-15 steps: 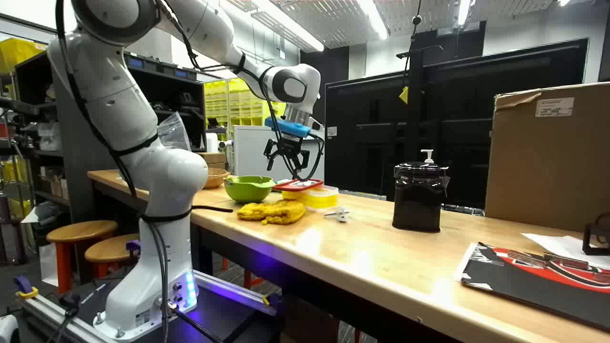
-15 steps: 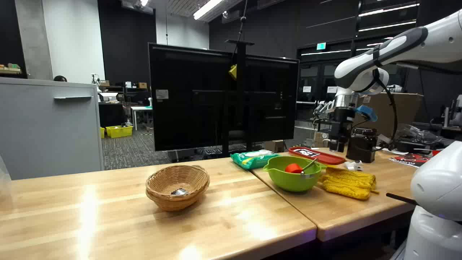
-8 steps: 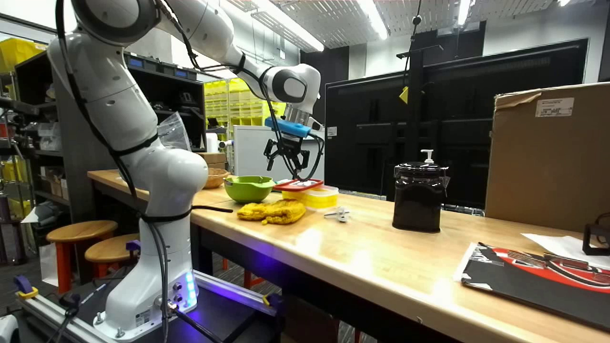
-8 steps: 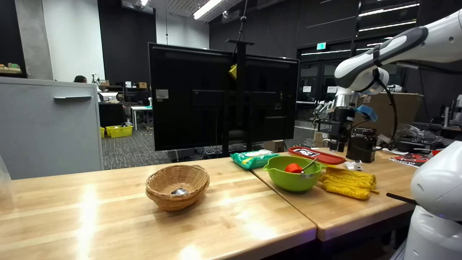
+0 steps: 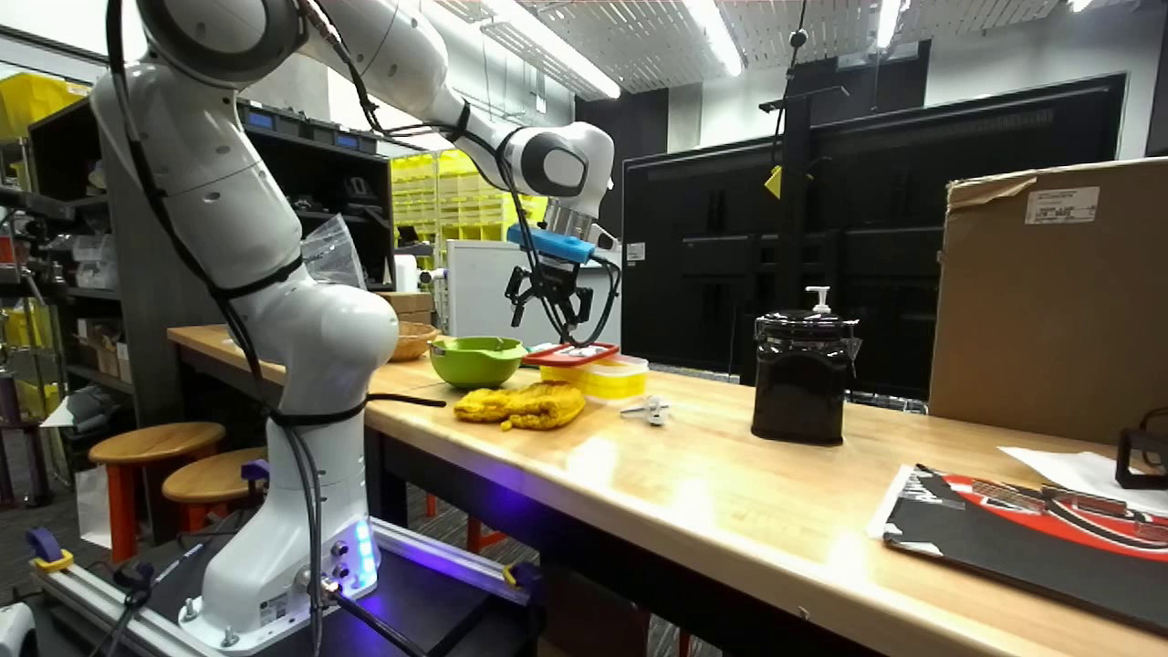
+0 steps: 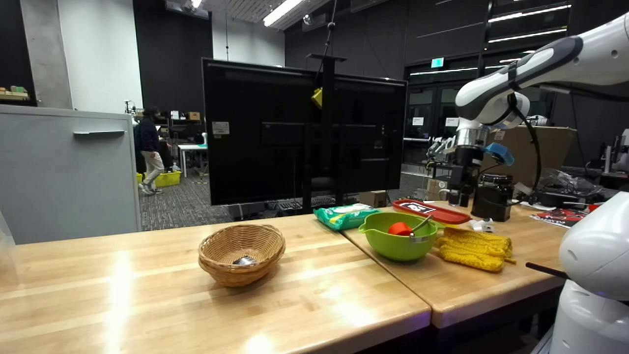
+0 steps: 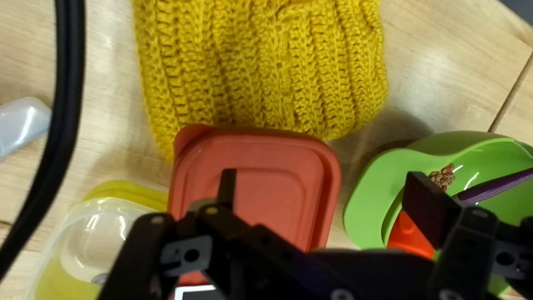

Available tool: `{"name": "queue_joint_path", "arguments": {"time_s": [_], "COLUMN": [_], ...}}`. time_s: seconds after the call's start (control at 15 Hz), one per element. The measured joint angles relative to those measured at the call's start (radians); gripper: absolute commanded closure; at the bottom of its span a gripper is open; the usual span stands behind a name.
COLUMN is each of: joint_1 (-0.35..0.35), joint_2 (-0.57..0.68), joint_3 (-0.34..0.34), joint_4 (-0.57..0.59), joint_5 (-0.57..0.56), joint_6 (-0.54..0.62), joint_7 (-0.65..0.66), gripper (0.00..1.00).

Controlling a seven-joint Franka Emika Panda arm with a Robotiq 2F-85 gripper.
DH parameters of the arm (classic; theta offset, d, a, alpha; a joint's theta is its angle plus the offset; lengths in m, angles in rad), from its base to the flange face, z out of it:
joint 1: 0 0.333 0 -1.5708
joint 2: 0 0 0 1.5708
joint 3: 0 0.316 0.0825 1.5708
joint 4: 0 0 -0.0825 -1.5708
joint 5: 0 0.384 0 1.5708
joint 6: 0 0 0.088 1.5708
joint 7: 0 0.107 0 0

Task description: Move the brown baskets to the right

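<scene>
In the wrist view, the gripper (image 7: 327, 193) is hanging above the table (image 7: 437, 75), its fingers (image 7: 431, 208) standing apart. Around a red lid (image 7: 275, 191), a yellow knitted cloth (image 7: 262, 66) is lying at twelve o'clock and a green bowl (image 7: 368, 208) is sitting at three. In an exterior view, the brown basket (image 6: 241, 276) is resting at nine o'clock from the green bowl, holding a small dark object (image 6: 244, 260).
</scene>
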Motion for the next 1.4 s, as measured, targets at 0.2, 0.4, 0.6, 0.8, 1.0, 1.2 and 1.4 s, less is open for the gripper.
{"name": "queue_joint_path", "arguments": {"time_s": [0.2, 0.4, 0.6, 0.8, 1.0, 1.2, 1.4], "joint_1": [-0.009, -0.015, -0.001, 0.040, 0.080, 0.104, 0.117], "joint_2": [0.000, 0.000, 0.000, 0.002, 0.019, 0.061, 0.127], "joint_3": [0.010, 0.067, 0.163, 0.242, 0.302, 0.369, 0.444], "joint_4": [0.000, 0.009, 0.036, 0.072, 0.114, 0.162, 0.215], "joint_5": [0.000, 0.000, 0.000, 0.002, 0.038, 0.087, 0.115], "joint_6": [0.000, 0.000, 0.000, -0.002, -0.018, -0.021, -0.014], "joint_7": [0.000, 0.001, 0.016, 0.053, 0.120, 0.245, 0.395], "gripper": [0.00, 0.00, 0.00, 0.00, 0.00, 0.00, 0.00]}}
